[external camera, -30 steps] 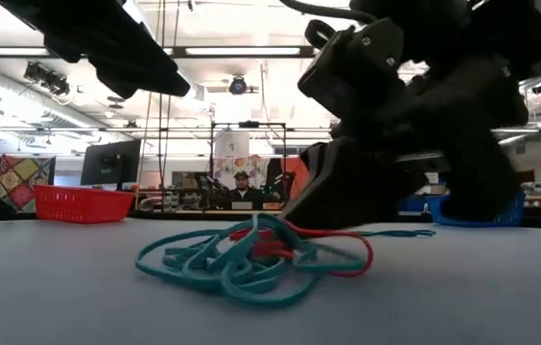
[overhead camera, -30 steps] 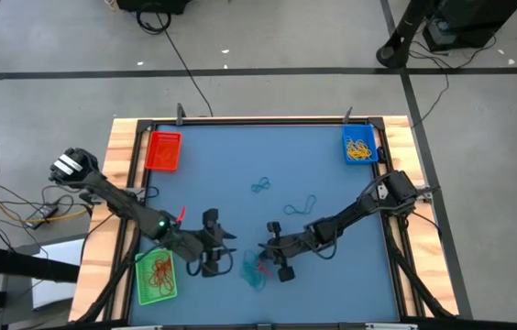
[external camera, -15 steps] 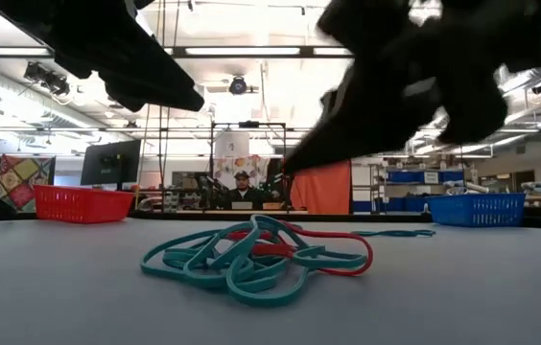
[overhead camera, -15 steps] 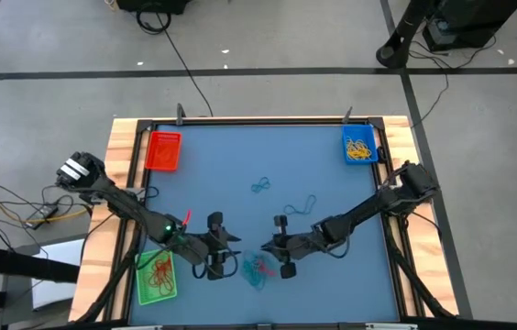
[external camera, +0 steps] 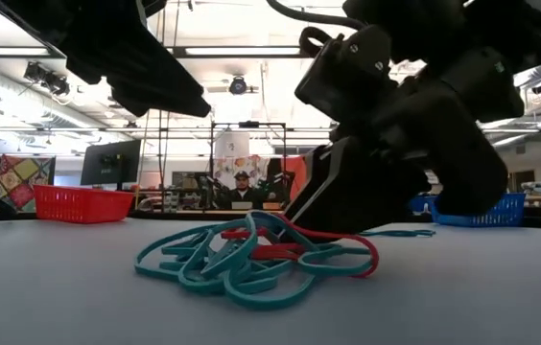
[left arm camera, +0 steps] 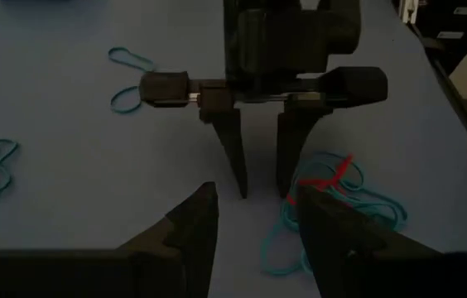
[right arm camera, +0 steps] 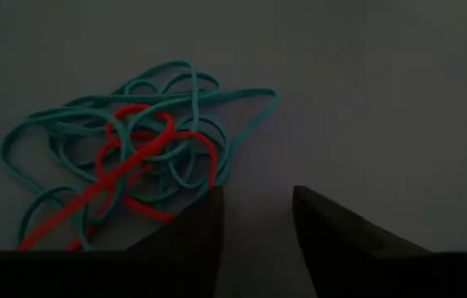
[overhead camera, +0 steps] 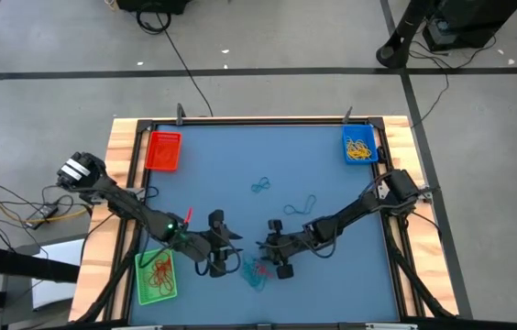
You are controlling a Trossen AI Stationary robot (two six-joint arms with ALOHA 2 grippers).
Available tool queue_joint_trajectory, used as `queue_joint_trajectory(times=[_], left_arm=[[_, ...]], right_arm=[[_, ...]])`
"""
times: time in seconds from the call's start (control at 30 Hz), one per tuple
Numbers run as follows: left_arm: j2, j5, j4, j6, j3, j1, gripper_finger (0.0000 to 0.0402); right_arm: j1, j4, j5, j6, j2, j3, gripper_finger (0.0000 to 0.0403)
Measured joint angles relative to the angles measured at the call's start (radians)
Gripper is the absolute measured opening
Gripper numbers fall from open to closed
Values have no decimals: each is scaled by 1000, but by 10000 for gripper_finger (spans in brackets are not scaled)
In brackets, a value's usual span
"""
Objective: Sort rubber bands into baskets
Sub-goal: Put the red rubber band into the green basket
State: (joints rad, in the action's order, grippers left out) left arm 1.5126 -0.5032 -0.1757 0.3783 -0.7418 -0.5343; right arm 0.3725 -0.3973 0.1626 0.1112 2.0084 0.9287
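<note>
Near the front edge of the blue worktop [overhead camera: 313, 165], seen from above, lies a small tangled clump of thin teal and red rubber loops [overhead camera: 256, 271], and both hands flank it: the left hand [overhead camera: 225, 263] just beside it on the side of the green rectangular plastic basket [overhead camera: 156, 277], the right hand [overhead camera: 270, 259] at its other side. That pairing suggests one arm is meant to steady the clump while the other teases a strand loose. The green basket already holds red bands, the blue basket [overhead camera: 359, 145] at the far corner holds yellow ones, and the red basket [overhead camera: 164, 151] looks empty. Two loose teal bands [overhead camera: 260, 187] lie farther from the clump, toward the blue basket.

From table height, the clump sprawls flat, wider than it is deep, with a red strand arching over the teal loops. The right hand stands just behind it, tips down at the worktop.

In the left wrist view, the left hand's fingers [left arm camera: 190, 236] stand apart, holding nothing; the right hand opposite has its fingers parted too, one tip at the clump's edge.

In the right wrist view, the right hand's fingers [right arm camera: 192, 236] are parted and empty. The red strand's long axis runs diagonally through the teal, one end trailing toward these fingers.
</note>
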Motion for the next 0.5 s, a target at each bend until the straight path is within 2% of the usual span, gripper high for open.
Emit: queue_joint_trajectory(times=[0.3, 0.5], left_arm=[[2, 4, 4, 21, 0, 0, 166], [2, 5, 9, 21, 0, 0, 166]], right_arm=[[0, 9, -3, -10, -56, -1, 138], [0, 18, -18, -24, -46, -1, 135]])
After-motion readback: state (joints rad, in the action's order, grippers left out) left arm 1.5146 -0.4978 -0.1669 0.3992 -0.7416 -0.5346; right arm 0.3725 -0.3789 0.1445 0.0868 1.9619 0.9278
